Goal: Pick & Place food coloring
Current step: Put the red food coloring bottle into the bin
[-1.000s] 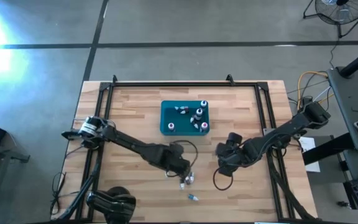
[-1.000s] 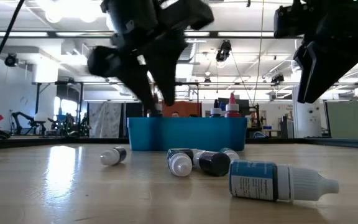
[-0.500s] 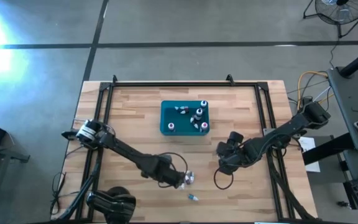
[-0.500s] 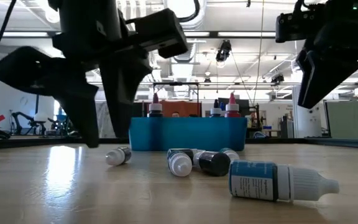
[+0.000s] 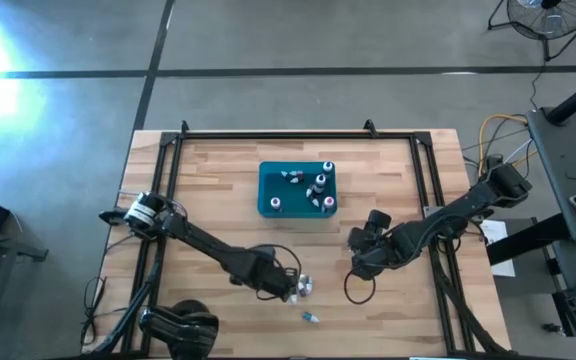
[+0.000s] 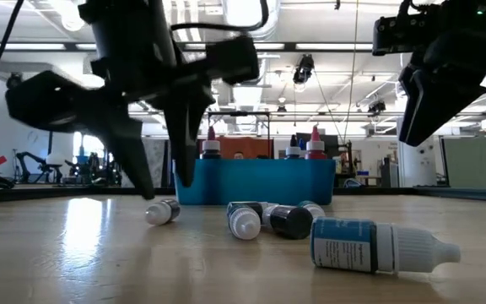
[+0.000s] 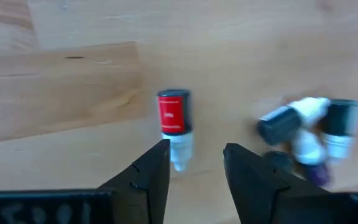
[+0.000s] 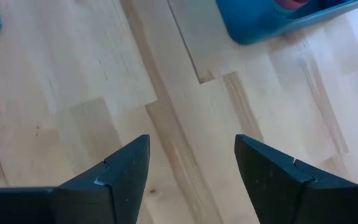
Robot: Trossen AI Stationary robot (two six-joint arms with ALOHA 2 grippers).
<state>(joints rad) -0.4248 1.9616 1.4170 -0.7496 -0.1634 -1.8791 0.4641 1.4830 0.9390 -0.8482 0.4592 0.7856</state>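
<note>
- Near the table's front edge, the left gripper (image 7: 196, 163) hangs low with its fingers parted, gripping nothing, a red bottle (image 7: 173, 127) lying just ahead of the gap.
- Beside it, a small cluster of bottles (image 6: 272, 219) lies loose.
- Over bare wood, the right gripper (image 8: 191, 165) hovers partly open and empty, beside the teal bin (image 5: 298, 190), where more bottles stand.

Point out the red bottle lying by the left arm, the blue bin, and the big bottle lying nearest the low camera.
red bottle (image 7: 172, 113), left wrist view, its red body
blue bin (image 5: 268, 186), high view, bare floor inside
big bottle (image 6: 353, 245), low view, its label
</note>
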